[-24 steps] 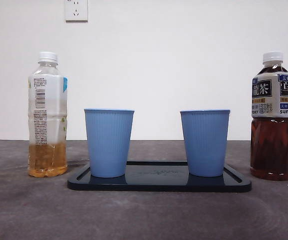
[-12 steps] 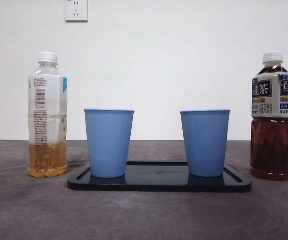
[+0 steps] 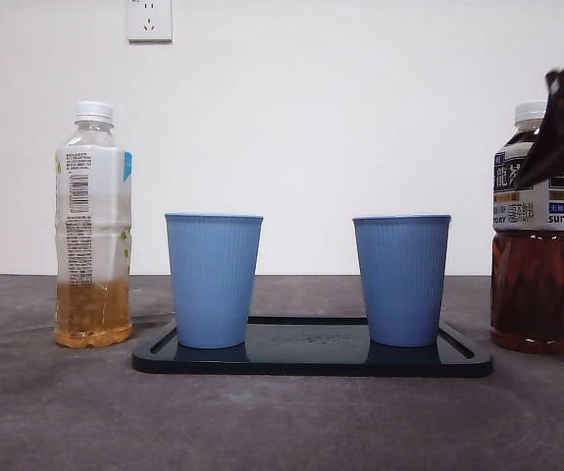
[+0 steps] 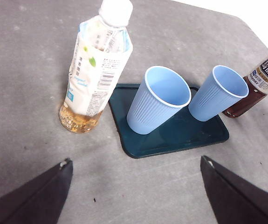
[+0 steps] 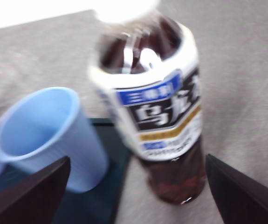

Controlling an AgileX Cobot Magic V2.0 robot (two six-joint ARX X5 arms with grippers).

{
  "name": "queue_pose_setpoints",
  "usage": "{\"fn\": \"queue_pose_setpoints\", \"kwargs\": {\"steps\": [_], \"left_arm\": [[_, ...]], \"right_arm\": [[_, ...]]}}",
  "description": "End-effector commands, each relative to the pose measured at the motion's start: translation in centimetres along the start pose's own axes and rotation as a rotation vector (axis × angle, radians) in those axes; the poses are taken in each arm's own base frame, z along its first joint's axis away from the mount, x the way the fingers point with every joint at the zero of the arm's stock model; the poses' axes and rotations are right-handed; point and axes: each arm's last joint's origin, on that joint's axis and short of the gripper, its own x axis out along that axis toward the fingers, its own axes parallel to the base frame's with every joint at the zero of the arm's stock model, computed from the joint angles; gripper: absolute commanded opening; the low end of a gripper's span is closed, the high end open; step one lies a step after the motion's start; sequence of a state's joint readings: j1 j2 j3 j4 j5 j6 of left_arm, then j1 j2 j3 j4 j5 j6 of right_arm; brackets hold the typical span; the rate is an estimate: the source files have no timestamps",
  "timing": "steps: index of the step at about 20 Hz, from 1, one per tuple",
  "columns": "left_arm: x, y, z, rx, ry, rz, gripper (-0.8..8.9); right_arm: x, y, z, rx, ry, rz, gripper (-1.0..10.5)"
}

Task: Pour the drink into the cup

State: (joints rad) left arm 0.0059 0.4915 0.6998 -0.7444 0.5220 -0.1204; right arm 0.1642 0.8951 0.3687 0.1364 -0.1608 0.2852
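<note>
**Right tool closing on dark tea bottle; no grasp yet**

Nearest the front camera lies the bare grey worktop [image 3: 282, 422]. On it sits a dark tray [image 3: 311, 361] carrying two blue cups, the left-hand cup [image 3: 213, 280] and the right-hand cup [image 3: 400, 280], both upright, apart from each other and open-mouthed, apparently staged to receive a pour. Neither shows liquid in the wrist views.

Flanking the tray, off it, stand two capped bottles. The pale tea bottle [image 3: 93, 226] is upright on the left-hand side, about a quarter full. The dark tea bottle [image 3: 532, 231] is upright on the right-hand side, just beside the tray, well filled and cap on.

The right tool [image 5: 136, 186] is spread wide, its jaws either side of the dark bottle but not touching it; in the front view it shows as a black shape overlapping the bottle's shoulder. Judgement: this is the approach to a grasp, and the cap must come off before pouring.

The left tool [image 4: 136, 186] hangs spread above the worktop, holding nothing, facing the pale bottle and cups.

Behind all stands a white wall with a socket [image 3: 149, 20].
</note>
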Motion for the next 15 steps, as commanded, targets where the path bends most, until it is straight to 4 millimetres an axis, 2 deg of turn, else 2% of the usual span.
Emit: {"fn": "queue_pose_setpoints", "kwargs": {"steps": [1,8,13,15], "left_arm": [[-0.3,-0.2,0.5,0.024,-0.019,-0.005,4.42],[-0.3,-0.2,0.5,0.021,-0.016,-0.004,4.42],[-0.3,-0.2,0.5,0.022,-0.017,-0.004,4.38],[-0.3,-0.2,0.5,0.022,-0.017,-0.004,4.38]], "right_arm": [[1.1,-0.1,0.2,-0.025,-0.026,0.003,4.7],[3.8,-0.7,0.0,-0.046,-0.082,-0.034,4.7],[4.9,-1.1,-0.2,-0.048,-0.114,-0.058,4.7],[5.1,-1.1,-0.1,-0.054,-0.133,-0.055,3.8]]}}
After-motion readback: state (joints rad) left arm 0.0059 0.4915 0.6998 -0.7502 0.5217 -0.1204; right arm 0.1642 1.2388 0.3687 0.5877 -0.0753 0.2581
